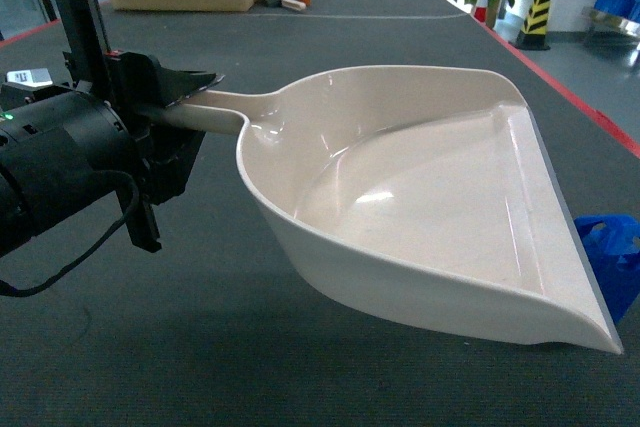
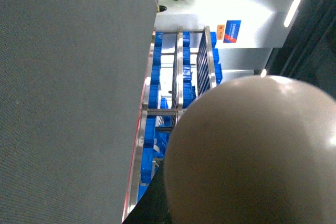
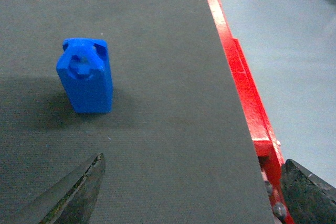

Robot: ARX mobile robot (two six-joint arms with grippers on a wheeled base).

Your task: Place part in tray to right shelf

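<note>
Small bright-blue plastic block part standing upright on dark grey felt-like tabletop, untouched, at about 11 o'clock from right gripper; in head view only a blue sliver visible at 3 o'clock, behind tray lip. Right fingers spread wide apart, nothing between them. Large beige plastic dustpan-shaped tray held aloft by handle, left gripper clamped on it; tray interior bare, no part inside. Silver steel rack shelf with blue crates seen beyond table edge in left wrist view. Judged step: part pickup not yet done. Next move likely: advance right gripper over block, close, then drop into tray.
</note>
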